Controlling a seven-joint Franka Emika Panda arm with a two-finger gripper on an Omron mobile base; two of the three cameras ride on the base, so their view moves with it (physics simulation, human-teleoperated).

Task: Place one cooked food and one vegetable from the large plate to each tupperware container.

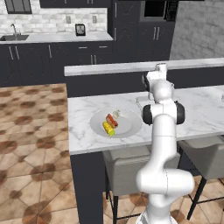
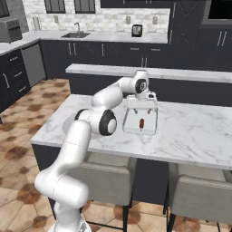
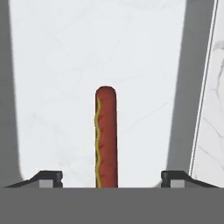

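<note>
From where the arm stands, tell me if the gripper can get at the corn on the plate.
Probably yes. The gripper hangs open over the tray holding the hot dog. The corn lies uncovered on the plate, on the same counter, with nothing between.

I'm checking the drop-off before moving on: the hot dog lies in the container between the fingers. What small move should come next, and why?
Probably lift the gripper straight up: its jaws stand wide apart, clear of the hot dog lying in the tupperware container.
</note>
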